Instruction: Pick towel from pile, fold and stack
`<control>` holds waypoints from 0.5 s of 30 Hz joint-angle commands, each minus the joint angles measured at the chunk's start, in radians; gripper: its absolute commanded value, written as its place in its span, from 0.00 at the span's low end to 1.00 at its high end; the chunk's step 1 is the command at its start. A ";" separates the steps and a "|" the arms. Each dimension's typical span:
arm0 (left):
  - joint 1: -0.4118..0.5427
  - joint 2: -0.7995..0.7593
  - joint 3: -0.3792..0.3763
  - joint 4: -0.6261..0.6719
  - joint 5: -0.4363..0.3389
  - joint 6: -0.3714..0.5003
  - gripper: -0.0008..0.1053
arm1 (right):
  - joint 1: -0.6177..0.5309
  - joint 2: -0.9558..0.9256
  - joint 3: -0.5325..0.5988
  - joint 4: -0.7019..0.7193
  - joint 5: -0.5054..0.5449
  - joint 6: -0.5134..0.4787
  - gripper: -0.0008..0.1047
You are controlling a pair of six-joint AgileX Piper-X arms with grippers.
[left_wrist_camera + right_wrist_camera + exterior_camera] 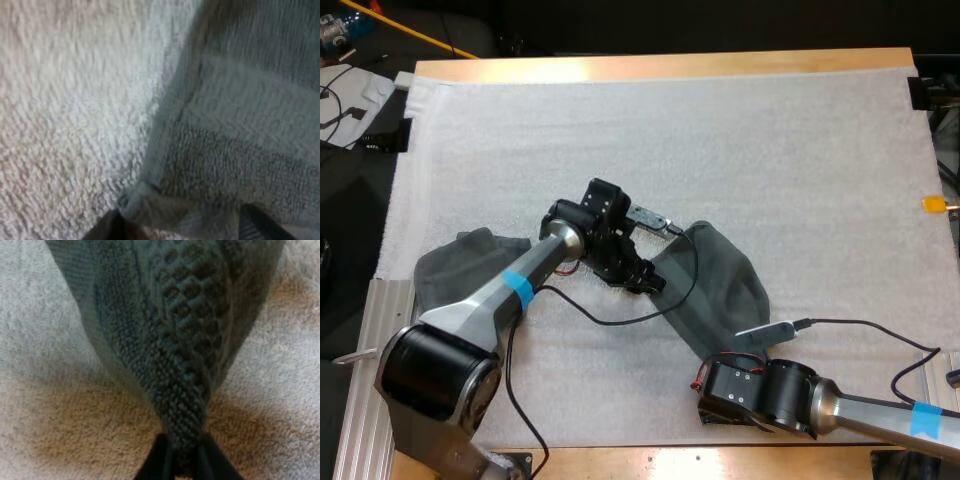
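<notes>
My left arm (pixel 510 290) reaches forward from the near left corner, its wrist bent down so the left gripper (pixel 182 227) points at the mat. Its 2 black fingers (pixel 107 227) are open around a towel (pixel 720 290) corner. My right arm (pixel 860 410) lies low along the near edge. The right gripper (pixel 182 460) has both fingers (pixel 157 460) pinched tight on a bunched towel corner.

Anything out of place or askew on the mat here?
Nothing damaged or spilled. The central towel is rumpled, its near end pinched into a bunch by the right gripper, with the left gripper at its left edge. A second towel lies crumpled, partly under the left arm.
</notes>
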 commanded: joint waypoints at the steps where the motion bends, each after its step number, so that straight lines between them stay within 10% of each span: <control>1: -0.002 0.030 -0.008 0.014 0.038 -0.015 0.48 | 0.000 -0.007 -0.003 0.004 0.006 0.010 0.01; 5: -0.003 0.036 -0.020 0.030 0.044 -0.020 0.40 | 0.000 -0.009 -0.002 0.006 0.007 0.010 0.01; 11: -0.002 0.035 -0.033 0.062 0.025 -0.020 0.03 | 0.002 -0.007 -0.001 0.002 0.008 0.016 0.01; 15: -0.002 0.011 -0.048 0.080 0.011 -0.011 0.01 | 0.001 -0.009 -0.003 0.000 0.015 0.021 0.01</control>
